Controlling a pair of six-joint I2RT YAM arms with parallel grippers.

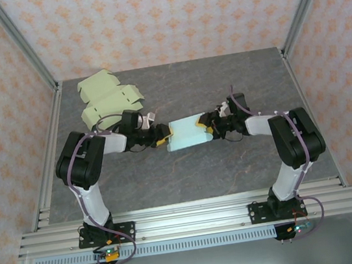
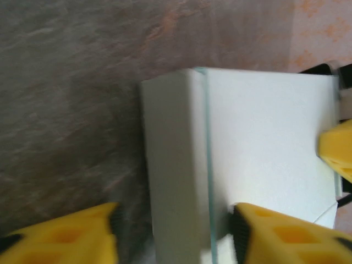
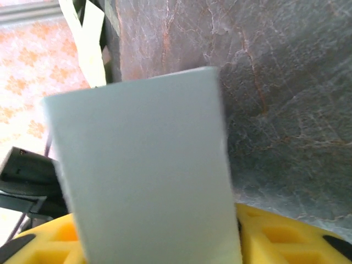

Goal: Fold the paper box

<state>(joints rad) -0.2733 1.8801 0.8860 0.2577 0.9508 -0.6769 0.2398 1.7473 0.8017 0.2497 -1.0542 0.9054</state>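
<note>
Currently the pale blue paper box [image 1: 189,133] is at the middle of the table [image 1: 170,185]. The right gripper [image 1: 207,126] pinches its right end, seemingly to steady it, while the left gripper [image 1: 163,136] straddles the left end, jaws parted and unclamped.

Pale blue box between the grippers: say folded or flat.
Folded into shape: the box shows two faces meeting at a creased edge.

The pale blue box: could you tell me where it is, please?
In the top view the pale blue box lies mid-table, between the left gripper and right gripper.
</note>
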